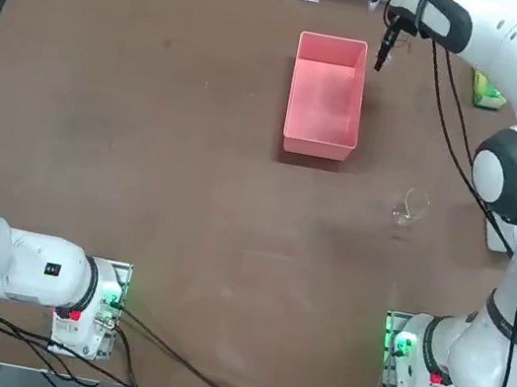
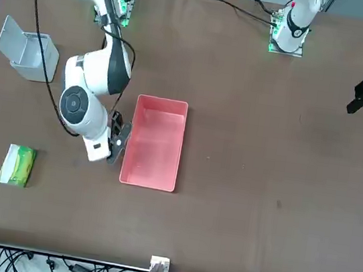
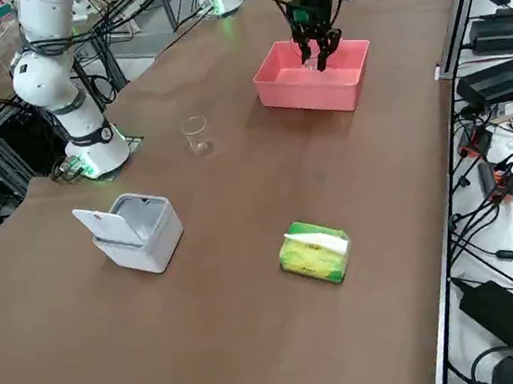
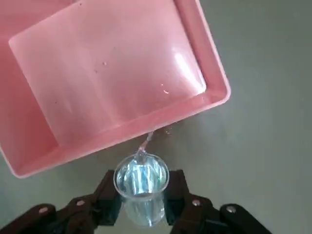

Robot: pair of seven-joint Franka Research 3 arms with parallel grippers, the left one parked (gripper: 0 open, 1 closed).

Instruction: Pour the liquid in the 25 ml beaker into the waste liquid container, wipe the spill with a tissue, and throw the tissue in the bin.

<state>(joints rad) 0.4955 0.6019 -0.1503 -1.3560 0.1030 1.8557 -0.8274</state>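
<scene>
Item, nearest the lens: the 25 ml beaker [image 4: 141, 187], clear glass, clamped between the two fingers of your right tool [image 4: 141, 201]. You had it tipped toward the waste liquid container [image 4: 29, 168], mouth facing the pink rim, with a thin thread of liquid leaving the lip.

Item: waste liquid container, pink, low-walled, standing on the brown tabletop [image 1: 149, 134]. Droplets showed on its floor. The thread of liquid from the beaker appeared to meet the outside of the near wall, and a small wet glint lay on the tabletop just beside that wall; whether the stream cleared the rim, you could not tell.

Item: right tool, seen from overhead [image 1: 385, 48] just beside the container's long side, at its far end from the arm bases, with the beaker held well above the rim.

Item: larger beaker [image 1: 410, 206], between the container and the right arm's base, untouched.

Item: bin [image 3: 137, 231], lid up, well apart from the container. Green tissue pack [image 3: 313, 251], also well apart, with a white tuft showing.

Status, as judged: pouring was in progress. Left for you: finishing the pour, setting the beaker down, drawing a tissue, wiping the spill beside the container, binning the tissue.
</scene>
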